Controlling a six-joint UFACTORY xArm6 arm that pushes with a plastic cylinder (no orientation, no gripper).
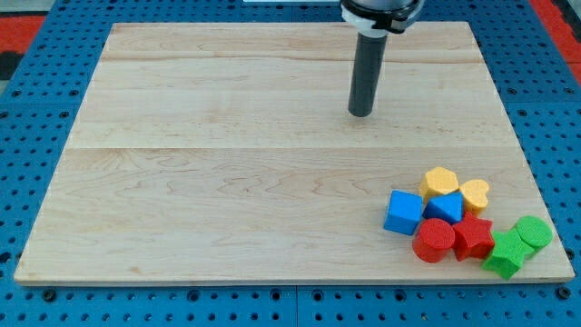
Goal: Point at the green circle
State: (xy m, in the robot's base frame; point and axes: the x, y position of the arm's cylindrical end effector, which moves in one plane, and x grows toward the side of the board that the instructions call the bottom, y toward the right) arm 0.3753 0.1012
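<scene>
The green circle lies near the board's right edge, low in the view, touching a green star at its lower left. My tip rests on the bare wood in the upper middle of the view, far up and to the left of the green circle and apart from every block. The dark rod rises straight up from it to the view's top.
A tight cluster sits at the bottom right: a blue cube, a red cylinder, a red star, a blue block, a yellow hexagon and a yellow heart. The wooden board lies on a blue pegboard.
</scene>
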